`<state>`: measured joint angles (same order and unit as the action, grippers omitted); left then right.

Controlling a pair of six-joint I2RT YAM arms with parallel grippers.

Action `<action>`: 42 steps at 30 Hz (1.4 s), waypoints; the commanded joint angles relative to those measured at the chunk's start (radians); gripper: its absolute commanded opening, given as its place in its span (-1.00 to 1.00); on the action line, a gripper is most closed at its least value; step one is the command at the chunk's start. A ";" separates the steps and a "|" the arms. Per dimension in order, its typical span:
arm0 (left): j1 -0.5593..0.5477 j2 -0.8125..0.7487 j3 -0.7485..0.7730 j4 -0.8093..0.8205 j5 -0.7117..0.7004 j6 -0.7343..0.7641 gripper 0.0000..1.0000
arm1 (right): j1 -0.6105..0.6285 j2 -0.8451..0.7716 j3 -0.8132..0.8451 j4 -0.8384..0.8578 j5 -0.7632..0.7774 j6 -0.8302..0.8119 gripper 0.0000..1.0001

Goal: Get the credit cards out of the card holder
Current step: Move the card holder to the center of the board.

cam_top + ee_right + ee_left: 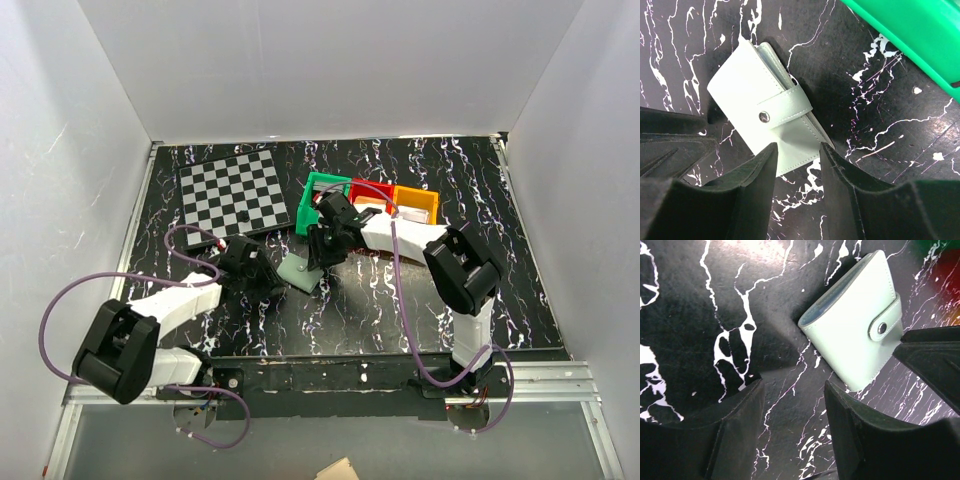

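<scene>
Both pairs of black fingers fill the near edge of my wrist views. My left fingers (735, 440) are spread apart with only bare black-and-white marbled tabletop (700, 315) between them. They hang low, just left of the card holder (855, 330), and I can't see them touching it.

My right fingers (745, 195) are parted too, clamped on nothing. One corner of the card holder (760, 115) sits right in the gap at their tips, though I can't tell whether they touch it. From my left wrist, a dark finger of the right arm shows close against the holder's snap side.

That pale sage-green holder lies flat on the tabletop, folded shut, tab across and snap fastened. A thin blue-teal edge shows along its open side.

From the top, the card holder (300, 272) is near the middle of the tabletop (400, 300), between my two sets of fingers. It sits just near of the green bin (325, 178). Red bin (370, 183) and orange bin (415, 190) line up to the right of the green one. A checkerboard (233, 193) lies at far left.
</scene>
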<state>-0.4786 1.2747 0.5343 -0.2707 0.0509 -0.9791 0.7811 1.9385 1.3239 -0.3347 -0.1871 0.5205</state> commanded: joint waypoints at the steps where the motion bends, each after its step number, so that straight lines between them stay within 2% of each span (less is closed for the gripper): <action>1: 0.008 0.012 0.041 0.039 0.024 0.016 -0.01 | 0.001 -0.007 -0.023 0.006 -0.012 -0.008 -0.08; 9: 0.011 0.097 0.096 0.065 0.070 0.065 0.00 | 0.012 -0.045 -0.138 0.039 -0.038 0.016 -0.14; 18: 0.014 0.126 0.084 0.082 0.081 0.086 0.00 | 0.041 -0.211 -0.291 0.053 -0.023 0.046 -0.12; 23: 0.018 0.121 0.085 0.080 0.087 0.095 0.01 | 0.038 -0.273 -0.250 -0.039 0.061 0.042 0.04; 27: 0.018 0.126 0.082 0.090 0.112 0.092 0.02 | 0.014 -0.247 -0.186 -0.087 0.083 0.029 0.11; 30: 0.017 0.130 0.075 0.126 0.156 0.092 0.05 | -0.020 -0.211 -0.173 -0.061 0.035 0.027 0.11; 36: 0.000 0.164 0.075 0.189 0.239 0.089 0.04 | -0.029 -0.181 -0.218 0.048 -0.093 0.036 -0.02; 42: -0.040 0.215 0.085 0.199 0.254 0.094 -0.04 | -0.026 -0.191 -0.297 0.083 -0.118 0.055 -0.07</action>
<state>-0.4927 1.4696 0.6106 -0.0879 0.2749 -0.8974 0.7486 1.7626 1.0760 -0.3077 -0.2523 0.5583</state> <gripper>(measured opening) 0.493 0.469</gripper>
